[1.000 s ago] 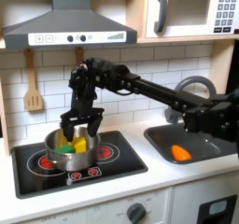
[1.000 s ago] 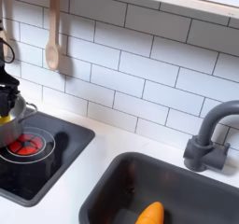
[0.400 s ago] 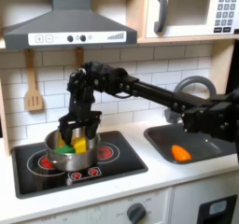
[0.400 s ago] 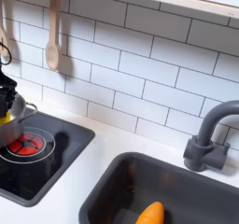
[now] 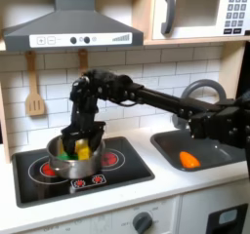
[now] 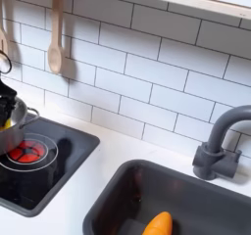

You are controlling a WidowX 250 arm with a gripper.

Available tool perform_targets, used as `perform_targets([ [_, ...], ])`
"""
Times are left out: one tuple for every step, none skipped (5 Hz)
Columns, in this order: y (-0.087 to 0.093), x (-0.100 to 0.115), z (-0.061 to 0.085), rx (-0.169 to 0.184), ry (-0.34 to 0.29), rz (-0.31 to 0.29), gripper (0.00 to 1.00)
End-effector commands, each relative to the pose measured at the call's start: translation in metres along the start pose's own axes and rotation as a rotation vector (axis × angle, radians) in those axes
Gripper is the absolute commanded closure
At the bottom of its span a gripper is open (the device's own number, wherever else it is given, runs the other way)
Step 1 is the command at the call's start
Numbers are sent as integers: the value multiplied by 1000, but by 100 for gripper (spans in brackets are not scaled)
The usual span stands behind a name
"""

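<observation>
In the first exterior view I see my gripper (image 5: 82,140) down in the pot (image 5: 66,166) on the stove (image 5: 117,175), fingers spread around a yellow block (image 5: 84,151), green piece (image 5: 66,156) beside it. A carrot (image 5: 188,159) lies in the sink (image 5: 220,152).

In the second exterior view, the pot (image 6: 12,134) sits at the second exterior view's left edge, the carrot (image 6: 157,224) in the sink (image 6: 127,195), near the faucet (image 6: 221,141).

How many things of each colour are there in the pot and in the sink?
Yellow: 1, the yellow block in the pot, under the gripper
Green: 1, the green piece in the pot
Orange: 1, the orange carrot in the sink
Total: 3
</observation>
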State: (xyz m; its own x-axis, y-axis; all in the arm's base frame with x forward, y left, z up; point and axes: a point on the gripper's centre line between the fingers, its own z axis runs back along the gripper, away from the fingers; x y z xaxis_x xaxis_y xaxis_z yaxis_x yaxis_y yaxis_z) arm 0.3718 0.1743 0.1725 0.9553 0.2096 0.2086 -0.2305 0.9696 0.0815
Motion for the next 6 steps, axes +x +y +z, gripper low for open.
perform_targets([
  [-1, -1, -5, 12, 4, 7, 0],
  [-2, -1, -4, 25, -5, 12, 0],
  [-3, 3, -3, 51, -40, 5, 0],
  [-2, 4, -3, 63, -51, -28, 0],
  [0, 7, -3, 61, -82, -51, 0],
  [1, 8, -5, 77, -91, -60, 0],
])
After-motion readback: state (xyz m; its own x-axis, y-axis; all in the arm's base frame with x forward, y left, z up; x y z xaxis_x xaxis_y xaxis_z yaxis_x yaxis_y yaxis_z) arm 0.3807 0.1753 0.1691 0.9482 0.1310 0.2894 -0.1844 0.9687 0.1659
